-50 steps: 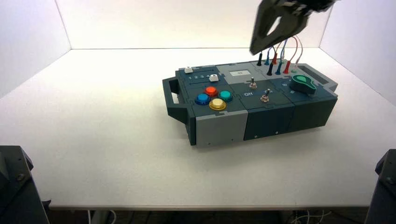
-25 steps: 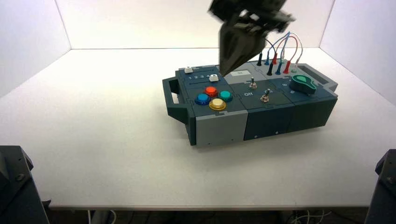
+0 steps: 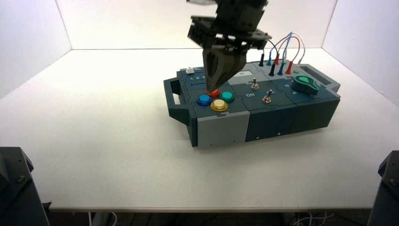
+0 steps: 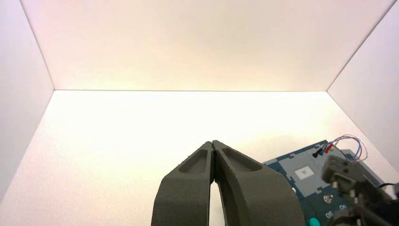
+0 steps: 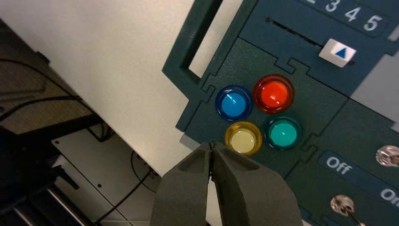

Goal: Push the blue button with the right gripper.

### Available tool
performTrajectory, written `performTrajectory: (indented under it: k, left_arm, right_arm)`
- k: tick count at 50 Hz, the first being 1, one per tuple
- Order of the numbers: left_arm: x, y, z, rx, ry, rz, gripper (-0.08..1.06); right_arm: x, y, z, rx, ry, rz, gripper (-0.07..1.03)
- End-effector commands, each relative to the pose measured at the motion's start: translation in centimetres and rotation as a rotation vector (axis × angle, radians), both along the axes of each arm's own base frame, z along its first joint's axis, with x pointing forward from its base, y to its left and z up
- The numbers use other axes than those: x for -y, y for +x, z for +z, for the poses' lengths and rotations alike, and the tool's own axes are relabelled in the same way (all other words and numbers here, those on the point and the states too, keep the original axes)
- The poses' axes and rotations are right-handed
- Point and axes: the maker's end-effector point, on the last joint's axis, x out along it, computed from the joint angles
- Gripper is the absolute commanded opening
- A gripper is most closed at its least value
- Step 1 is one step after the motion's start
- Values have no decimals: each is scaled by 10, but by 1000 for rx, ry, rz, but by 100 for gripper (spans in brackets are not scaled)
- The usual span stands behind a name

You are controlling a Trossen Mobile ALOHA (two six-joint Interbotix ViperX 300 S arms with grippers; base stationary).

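Observation:
The blue button [image 3: 203,99] is the left one of a four-button cluster on the dark box [image 3: 268,120], beside its handle. In the right wrist view the blue button [image 5: 233,103] sits next to the red button [image 5: 274,93] and above the yellow one [image 5: 243,138]. My right gripper [image 3: 212,89] is shut and points down over the cluster; in the high view its tip overlaps the red button, just right of the blue one. In its own view the right gripper [image 5: 211,145] holds nothing and stays above the buttons. My left gripper [image 4: 212,143] is shut and empty, away from the box.
A teal button [image 5: 283,133] completes the cluster. Behind it is a numbered slider with a white cap [image 5: 337,52]. Two toggle switches [image 3: 254,85], a green knob [image 3: 306,84] and plugged wires [image 3: 282,56] lie further right. The box handle [image 3: 174,94] juts left.
My right gripper has swung left and down, from high above the wires to just over the button cluster. It was shut at first and is still shut now. The box has not moved.

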Motion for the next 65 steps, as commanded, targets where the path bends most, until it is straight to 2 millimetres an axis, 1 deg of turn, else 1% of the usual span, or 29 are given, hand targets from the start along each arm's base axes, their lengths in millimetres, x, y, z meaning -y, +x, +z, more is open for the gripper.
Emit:
performTrajectory:
  k: [1,10,20,39,65]
  left_arm:
    - [1,3,9,20,0,-2,-3]
    - [1,3,8,19,0,-3,-3]
    - [1,3,9,22,2,-3,-3]
    - [1,3,11,26,6,-5,-3]
    - [1,3,11,26,6,-5,-3]
  right_arm:
    - [-11,7,6,18,21,4,-2]
    - [-15,12,-1,7,10,4,-2]
    - [-20,16,-5,6,9,3,-2]
    - [-22,20,-16,-7,-14,8,-2]
    - [-22,33,-2,18,-19,19,-2]
